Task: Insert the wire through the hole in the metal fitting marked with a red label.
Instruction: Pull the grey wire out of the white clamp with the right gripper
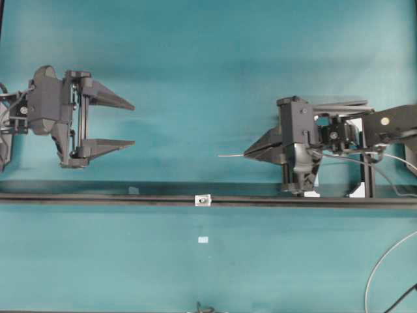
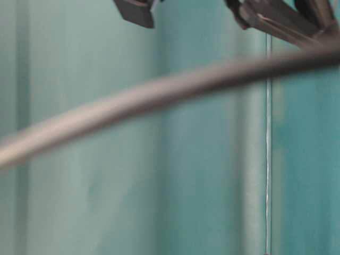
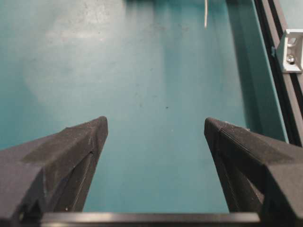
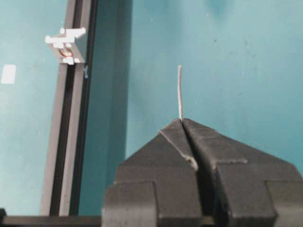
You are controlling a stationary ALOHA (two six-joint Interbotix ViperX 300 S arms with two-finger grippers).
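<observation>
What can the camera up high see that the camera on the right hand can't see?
Only the overhead view shows the left gripper, open wide and empty, and the right arm behind its gripper.

Only the right wrist view shows close-up how the right gripper is shut on the wire, with a short end poking out from the tips.

Both show the wire, the right gripper, the small metal fitting on the black rail, and the teal table. The wire has not reached the fitting.
</observation>
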